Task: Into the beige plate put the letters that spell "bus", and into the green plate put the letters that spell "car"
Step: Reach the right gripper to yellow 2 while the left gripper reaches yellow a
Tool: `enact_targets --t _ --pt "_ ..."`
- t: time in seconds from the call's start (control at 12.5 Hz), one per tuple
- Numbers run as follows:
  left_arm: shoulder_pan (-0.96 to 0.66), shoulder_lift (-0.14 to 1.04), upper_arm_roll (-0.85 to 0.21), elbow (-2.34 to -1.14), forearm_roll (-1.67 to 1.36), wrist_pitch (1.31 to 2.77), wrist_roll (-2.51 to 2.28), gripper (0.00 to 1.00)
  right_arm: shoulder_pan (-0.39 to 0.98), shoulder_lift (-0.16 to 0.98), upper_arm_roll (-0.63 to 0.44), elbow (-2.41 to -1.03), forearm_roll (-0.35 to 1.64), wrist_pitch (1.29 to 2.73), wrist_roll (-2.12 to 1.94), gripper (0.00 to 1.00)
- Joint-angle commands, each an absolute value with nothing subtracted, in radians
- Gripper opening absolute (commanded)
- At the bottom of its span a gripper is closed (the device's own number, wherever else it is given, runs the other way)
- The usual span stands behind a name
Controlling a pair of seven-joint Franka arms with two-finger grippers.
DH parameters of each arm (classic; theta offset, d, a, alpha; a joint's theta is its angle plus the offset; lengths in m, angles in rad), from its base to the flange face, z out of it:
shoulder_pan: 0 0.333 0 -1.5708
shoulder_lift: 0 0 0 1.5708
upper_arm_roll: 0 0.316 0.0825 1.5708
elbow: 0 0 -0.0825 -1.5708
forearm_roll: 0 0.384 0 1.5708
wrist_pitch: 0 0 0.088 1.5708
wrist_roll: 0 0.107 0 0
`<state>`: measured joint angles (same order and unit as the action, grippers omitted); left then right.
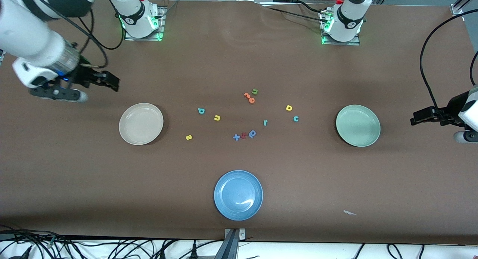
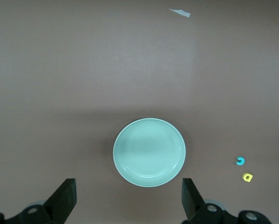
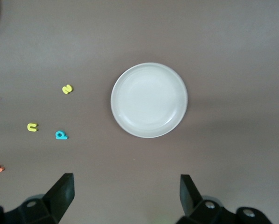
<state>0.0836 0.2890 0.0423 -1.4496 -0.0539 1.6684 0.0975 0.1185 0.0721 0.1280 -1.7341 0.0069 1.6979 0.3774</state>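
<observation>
The beige plate (image 1: 141,124) (image 3: 149,100) lies toward the right arm's end of the table and the green plate (image 1: 357,125) (image 2: 149,152) toward the left arm's end; nothing lies in either. Between them lie a teal b (image 1: 201,111) (image 3: 61,135), a yellow u (image 1: 217,118) (image 3: 32,127) and a yellow s (image 1: 189,137) (image 3: 67,88). Closer to the green plate are a yellow a (image 1: 288,108) (image 2: 247,177), a teal c (image 1: 295,119) (image 2: 240,161) and a teal r (image 1: 265,122). My right gripper (image 1: 110,81) (image 3: 127,184) hangs open over bare table beside the beige plate. My left gripper (image 1: 420,117) (image 2: 129,189) hangs open beside the green plate.
A blue plate (image 1: 238,194) sits nearest the front camera. A green u (image 1: 255,91) and orange letters (image 1: 249,97) lie farthest from it. A blue x (image 1: 236,137), a red letter (image 1: 243,135) and a dark blue letter (image 1: 252,133) cluster mid-table. A paper scrap (image 1: 349,212) lies near the front edge.
</observation>
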Motion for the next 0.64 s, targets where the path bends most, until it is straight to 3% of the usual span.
enact_targets --t 0.0,0.32,0.56 --pt "0.097 0.290 0.043 -1.453 -0.077 1.675 0.106 0.99 0.175 0.158 0.129 -1.727 -0.011 1.768 0.500 1.00" --pt "0.080 0.316 0.035 -1.453 -0.095 1.677 0.086 1.00 0.267 0.296 0.127 -1.744 -0.052 1.940 0.771 1.00" --pt "0.000 0.324 0.035 -1.479 -0.110 1.674 -0.059 1.00 0.323 0.359 0.129 -1.744 -0.052 1.979 0.992 1.00"
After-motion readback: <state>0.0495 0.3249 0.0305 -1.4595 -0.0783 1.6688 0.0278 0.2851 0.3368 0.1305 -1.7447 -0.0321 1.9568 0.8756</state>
